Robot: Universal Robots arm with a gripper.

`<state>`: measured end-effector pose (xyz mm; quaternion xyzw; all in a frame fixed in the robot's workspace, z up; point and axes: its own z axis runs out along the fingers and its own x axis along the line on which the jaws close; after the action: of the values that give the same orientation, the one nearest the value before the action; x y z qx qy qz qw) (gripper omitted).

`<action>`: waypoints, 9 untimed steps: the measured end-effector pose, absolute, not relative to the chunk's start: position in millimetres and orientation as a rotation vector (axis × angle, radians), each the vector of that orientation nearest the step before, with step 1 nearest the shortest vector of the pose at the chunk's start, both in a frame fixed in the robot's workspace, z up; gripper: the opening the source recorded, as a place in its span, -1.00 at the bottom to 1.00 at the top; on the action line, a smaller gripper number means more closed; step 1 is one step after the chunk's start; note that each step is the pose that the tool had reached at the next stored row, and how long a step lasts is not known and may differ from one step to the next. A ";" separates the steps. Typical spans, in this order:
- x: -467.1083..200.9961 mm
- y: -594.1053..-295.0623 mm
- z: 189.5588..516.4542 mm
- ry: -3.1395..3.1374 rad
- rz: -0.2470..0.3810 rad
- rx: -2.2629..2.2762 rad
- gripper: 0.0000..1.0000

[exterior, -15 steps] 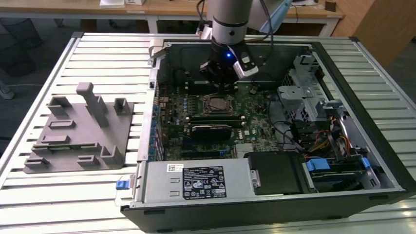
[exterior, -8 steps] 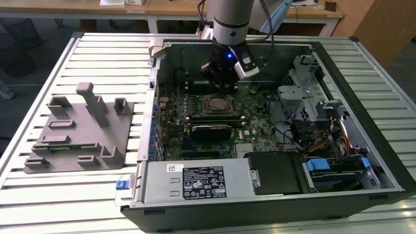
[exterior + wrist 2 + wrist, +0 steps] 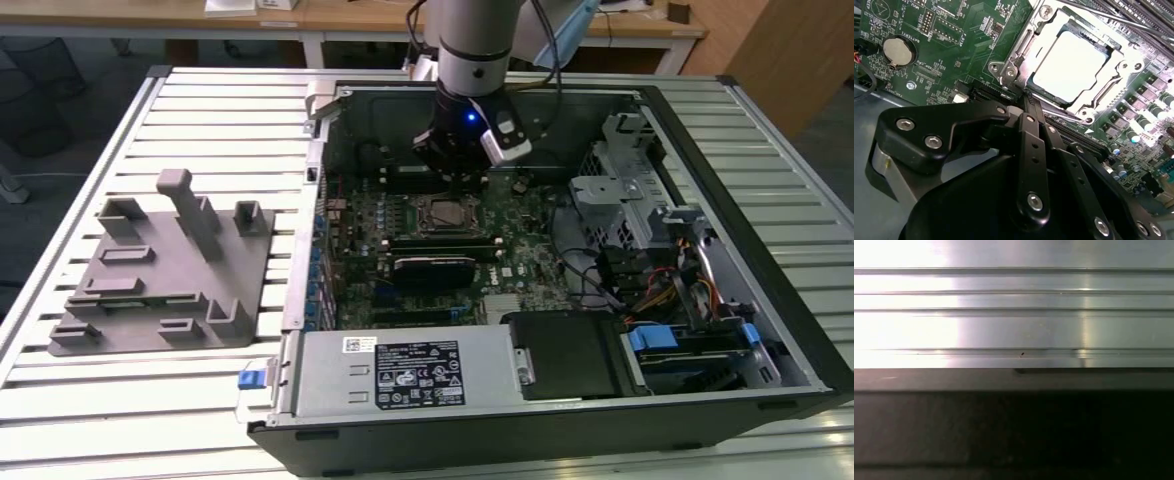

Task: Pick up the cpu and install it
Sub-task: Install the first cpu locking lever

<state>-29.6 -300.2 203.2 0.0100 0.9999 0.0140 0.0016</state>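
The shiny silver square cpu (image 3: 1070,67) is apparently lying seated in its metal-framed socket; the black pincer (image 3: 1026,97), fingers together and empty, is hovering beside it.

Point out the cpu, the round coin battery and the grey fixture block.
cpu (image 3: 1069,62): second wrist view, middle of its shiny top, seated in the socket frame.
coin battery (image 3: 897,51): second wrist view, centre of its round silver face.
grey fixture block (image 3: 160,270): exterior view, flat base among the upright posts.
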 end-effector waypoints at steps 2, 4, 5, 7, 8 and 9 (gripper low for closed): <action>-29.5 -300.2 202.5 3.138 0.043 0.031 -0.79; -29.4 -300.3 201.6 3.138 0.041 0.031 -0.79; -29.3 -300.3 201.0 3.138 0.039 0.031 -0.79; -29.2 -300.3 199.9 3.138 0.036 0.031 -0.79; -29.1 -300.3 199.3 3.138 0.035 0.031 -0.79; -29.0 -300.3 198.9 3.138 0.033 0.031 -0.79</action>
<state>-29.0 -300.3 198.9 0.0099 0.9999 0.0105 0.0016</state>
